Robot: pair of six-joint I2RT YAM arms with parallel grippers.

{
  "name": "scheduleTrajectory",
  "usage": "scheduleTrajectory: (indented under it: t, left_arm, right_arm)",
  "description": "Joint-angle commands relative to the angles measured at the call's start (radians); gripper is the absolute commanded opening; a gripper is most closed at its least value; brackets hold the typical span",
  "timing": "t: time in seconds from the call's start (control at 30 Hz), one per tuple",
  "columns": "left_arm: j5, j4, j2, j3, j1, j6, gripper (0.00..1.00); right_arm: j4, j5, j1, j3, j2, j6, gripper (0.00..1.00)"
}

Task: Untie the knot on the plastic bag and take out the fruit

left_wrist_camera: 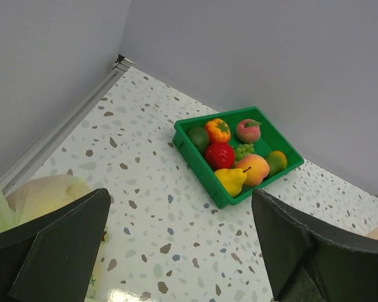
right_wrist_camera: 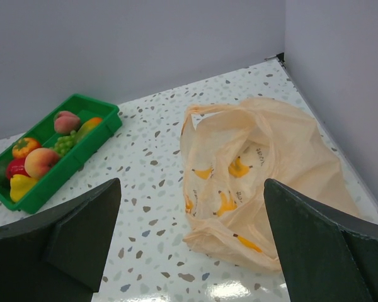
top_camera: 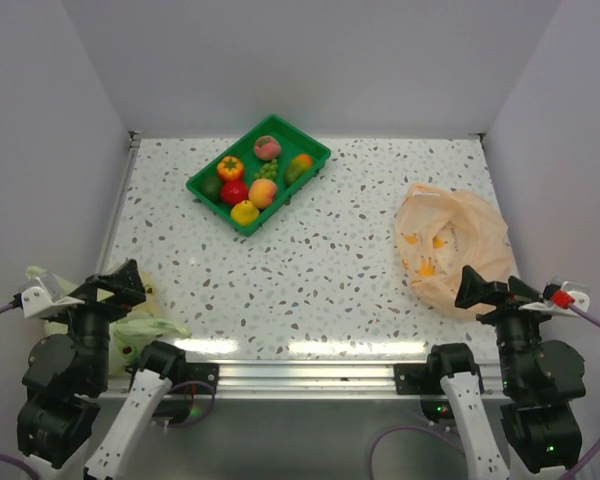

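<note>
The pale orange plastic bag (top_camera: 452, 245) with banana prints lies flat and crumpled on the right of the table, also in the right wrist view (right_wrist_camera: 258, 182). No tied knot shows; its mouth lies loose and open. The fruit (top_camera: 263, 192) sits in the green tray (top_camera: 216, 208) at the back middle, also in the left wrist view (left_wrist_camera: 220, 155) and the right wrist view (right_wrist_camera: 41, 162). My right gripper (top_camera: 488, 288) is open and empty, just in front of the bag (right_wrist_camera: 192, 182). My left gripper (top_camera: 120, 282) is open and empty at the near left (left_wrist_camera: 179, 195).
A yellow-green bag (top_camera: 145, 325) lies under and beside my left gripper at the near left edge, also in the left wrist view (left_wrist_camera: 44, 195). Grey walls close the table at the back and both sides. A metal rail runs along the front edge.
</note>
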Motion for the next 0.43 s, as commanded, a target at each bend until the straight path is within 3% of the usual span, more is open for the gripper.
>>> scheduleTrajectory:
  t: [0.0,0.4]
  left_arm:
    - [-0.027,0.074,0.018,-0.024,-0.003,-0.008,1.0]
    - [-0.044,0.134,0.037,-0.075,-0.001,0.012,1.0]
  right_arm:
    - [0.051,-0.028,0.004,-0.014,-0.015,-0.016,0.99]
    - [0.095,-0.037,0.004,-0.054,-0.007,-0.036,0.99]
